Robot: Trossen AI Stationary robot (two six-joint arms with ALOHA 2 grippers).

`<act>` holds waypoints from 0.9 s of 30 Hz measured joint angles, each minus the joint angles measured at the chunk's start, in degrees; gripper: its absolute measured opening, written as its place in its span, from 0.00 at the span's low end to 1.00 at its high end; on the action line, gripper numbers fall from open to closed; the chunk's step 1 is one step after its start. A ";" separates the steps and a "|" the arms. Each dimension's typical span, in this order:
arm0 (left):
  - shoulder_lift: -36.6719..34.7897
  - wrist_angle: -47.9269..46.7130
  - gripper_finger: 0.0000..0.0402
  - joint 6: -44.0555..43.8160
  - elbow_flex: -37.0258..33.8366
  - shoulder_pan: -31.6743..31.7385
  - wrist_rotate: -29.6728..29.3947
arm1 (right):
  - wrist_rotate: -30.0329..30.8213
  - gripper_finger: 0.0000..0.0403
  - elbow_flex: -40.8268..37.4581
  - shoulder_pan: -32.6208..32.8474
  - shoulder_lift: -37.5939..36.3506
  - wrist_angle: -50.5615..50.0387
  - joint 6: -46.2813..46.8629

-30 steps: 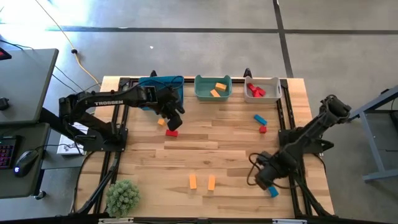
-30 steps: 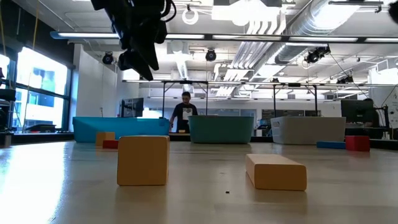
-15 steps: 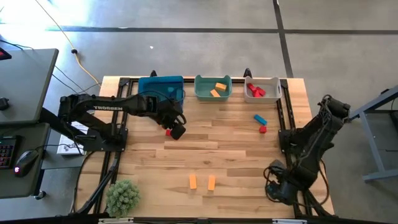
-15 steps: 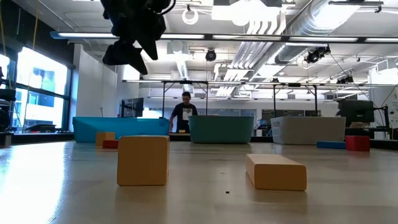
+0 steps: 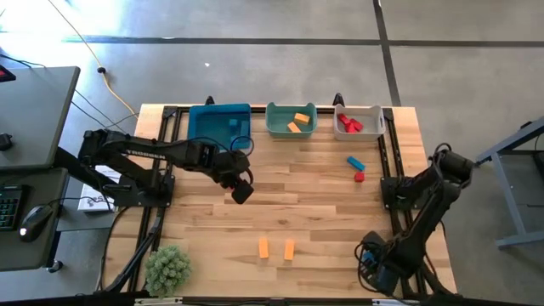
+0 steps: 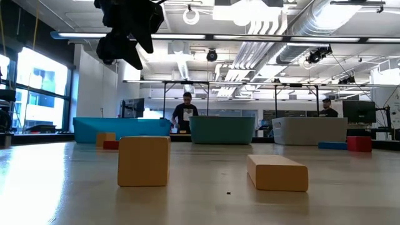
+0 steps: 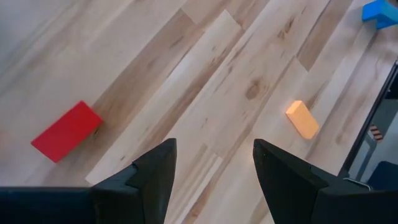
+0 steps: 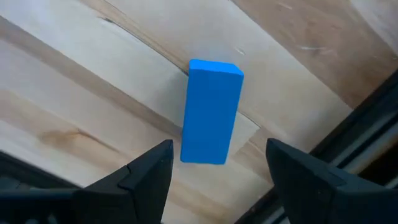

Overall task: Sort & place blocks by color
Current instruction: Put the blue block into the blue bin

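Low across the wooden table [image 5: 323, 204], two orange blocks sit nearest, both bars. The right wrist view shows a blue bar [image 8: 211, 112] lying on the planks below the right gripper [image 8: 214, 168], whose fingers spread wide and empty; from above that gripper [image 5: 380, 274] partly covers it at the near right corner. The left gripper [image 5: 242, 191] hangs mid-table, open and holding nothing; its wrist view finds a red bar [image 7: 66, 131] and an orange piece [image 7: 302, 119]. A plant [image 5: 167, 269] stands at the near left. Farther off lie a blue block [image 5: 355, 162] and a red cube [image 5: 359, 177], then blue [image 5: 197, 127], teal [image 5: 276, 129] and white [image 5: 376, 127] bins.
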 joint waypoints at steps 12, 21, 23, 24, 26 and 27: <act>0.02 0.02 0.51 -1.46 0.00 -1.94 -1.31 | -0.22 0.59 0.00 -0.01 7.74 4.88 0.61; 0.02 0.02 0.51 -2.32 0.00 -1.92 -1.31 | -1.83 0.27 0.07 -0.04 8.87 7.56 0.63; 0.02 0.02 0.51 -2.32 0.00 -1.94 -1.31 | -1.97 0.27 0.07 -0.04 8.86 7.94 0.54; 0.02 0.03 0.51 -2.32 0.00 -1.94 -1.31 | -1.99 0.27 0.07 -0.13 8.82 8.18 0.40; 0.02 0.11 0.51 -2.32 0.00 -1.92 -1.31 | -1.85 0.27 0.07 -0.17 8.60 9.10 0.12; 0.02 0.11 0.51 -2.32 0.00 -1.92 -1.31 | -1.40 0.27 0.07 -0.19 8.36 9.55 0.06</act>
